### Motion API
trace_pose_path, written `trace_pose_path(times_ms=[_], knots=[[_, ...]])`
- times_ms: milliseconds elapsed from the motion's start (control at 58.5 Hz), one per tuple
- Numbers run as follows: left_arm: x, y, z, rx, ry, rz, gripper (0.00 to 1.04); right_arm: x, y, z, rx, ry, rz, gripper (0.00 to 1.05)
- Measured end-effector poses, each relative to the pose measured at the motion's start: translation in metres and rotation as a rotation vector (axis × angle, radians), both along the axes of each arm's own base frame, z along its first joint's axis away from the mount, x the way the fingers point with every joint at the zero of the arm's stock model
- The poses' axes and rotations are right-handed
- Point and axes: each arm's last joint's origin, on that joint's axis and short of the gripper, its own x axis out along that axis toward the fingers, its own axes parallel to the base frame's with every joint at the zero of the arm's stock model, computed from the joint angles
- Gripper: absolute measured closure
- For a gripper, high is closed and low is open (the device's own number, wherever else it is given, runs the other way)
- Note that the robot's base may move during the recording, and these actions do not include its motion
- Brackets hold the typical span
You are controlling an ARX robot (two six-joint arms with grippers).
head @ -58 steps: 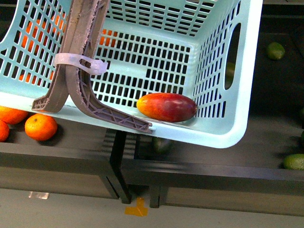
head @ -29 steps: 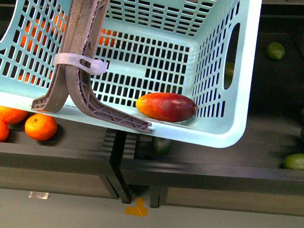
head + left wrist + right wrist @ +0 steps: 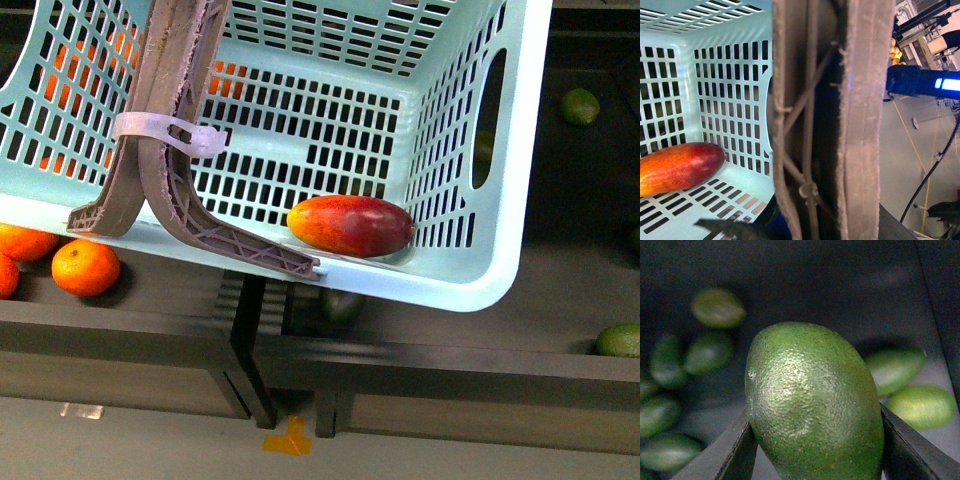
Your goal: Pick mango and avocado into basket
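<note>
The light teal basket (image 3: 470, 285) fills the front view, held up above the dark bins. The red-and-orange mango (image 3: 351, 225) lies on its slotted floor near the front right corner; it also shows in the left wrist view (image 3: 677, 167). My left gripper is shut on the basket's brown-grey handle (image 3: 840, 120); its jaws are hidden behind the handle. My right gripper (image 3: 815, 440) is shut on the green avocado (image 3: 812, 402), held above a dark bin. Neither gripper shows in the front view.
Oranges (image 3: 86, 267) lie in the left bin, some seen through the basket slots. Loose avocados (image 3: 579, 106) lie in the right bin, several blurred ones (image 3: 922, 406) below my right gripper. A dark divider (image 3: 250, 340) separates the bins.
The mango has not moved inside the basket. An avocado has gone from the right edge of the right bin, lifted by my right gripper.
</note>
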Motion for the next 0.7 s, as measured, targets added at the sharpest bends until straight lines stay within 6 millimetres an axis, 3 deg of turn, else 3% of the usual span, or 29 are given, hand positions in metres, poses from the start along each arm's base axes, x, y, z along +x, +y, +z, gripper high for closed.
trace_pose_path(times_ms=[85,171,239,291,427,547,701], knots=[[0.000,0.000,0.000,0.000,0.000,0.000,0.90,-0.005,0.021,0.047,0.025,-0.117,0.054,0.48],[0.000,0.000,0.000,0.000,0.000,0.000,0.90,-0.013,0.043,0.082,0.064,-0.200,0.111,0.48],[0.000,0.000,0.000,0.000,0.000,0.000,0.90,-0.026,0.077,0.116,0.127,-0.268,0.193,0.48],[0.000,0.000,0.000,0.000,0.000,0.000,0.90,-0.034,0.099,0.129,0.169,-0.286,0.247,0.48],[0.000,0.000,0.000,0.000,0.000,0.000,0.90,-0.047,0.146,0.138,0.236,-0.276,0.346,0.48],[0.000,0.000,0.000,0.000,0.000,0.000,0.90,-0.058,0.201,0.126,0.259,-0.212,0.438,0.48],[0.000,0.000,0.000,0.000,0.000,0.000,0.90,-0.068,0.245,0.114,0.247,-0.163,0.501,0.48]])
